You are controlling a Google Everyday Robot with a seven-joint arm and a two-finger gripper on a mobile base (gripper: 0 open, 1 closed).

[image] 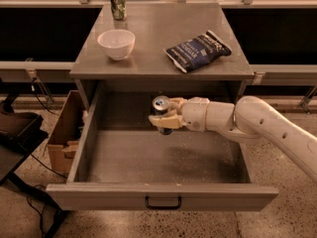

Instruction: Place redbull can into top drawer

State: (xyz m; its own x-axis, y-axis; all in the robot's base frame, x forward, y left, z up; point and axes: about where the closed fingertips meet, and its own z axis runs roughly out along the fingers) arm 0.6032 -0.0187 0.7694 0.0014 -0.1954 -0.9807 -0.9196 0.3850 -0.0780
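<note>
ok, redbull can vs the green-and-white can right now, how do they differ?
The redbull can is gripped by the end effector inside the open top drawer; the green-and-white can stands free at the back left of the cabinet top. The redbull can shows a silver lid, its body mostly hidden by the end effector; the green-and-white can is in full view, patterned green and white. Both are upright drink cans.
</note>
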